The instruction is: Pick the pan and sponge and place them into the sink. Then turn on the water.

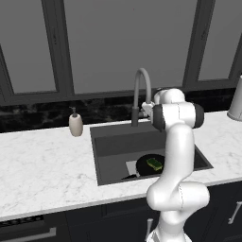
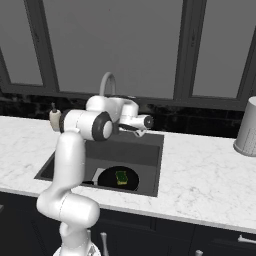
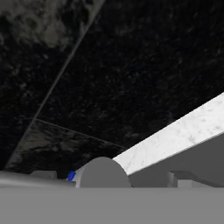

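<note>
The black pan (image 1: 143, 167) lies flat on the floor of the dark grey sink (image 1: 118, 144), with the green-and-yellow sponge (image 1: 154, 163) on top of it; both also appear as the pan (image 2: 110, 180) and sponge (image 2: 121, 177) in the sink (image 2: 137, 155). My gripper (image 2: 140, 130) hovers over the sink's back edge, by the foot of the arched grey faucet (image 1: 142, 79), and points at the black backsplash. Its jaws stand open. In the hand view a rounded grey faucet part (image 3: 103, 173) sits close in front, between them. No water falls from the spout.
A cream soap dispenser (image 1: 75, 125) stands on the white marble left of the sink. A grey ribbed canister (image 2: 246, 131) stands at the far right of the counter. Dark window frames rise behind the backsplash. Dark cabinet fronts run below the counter edge.
</note>
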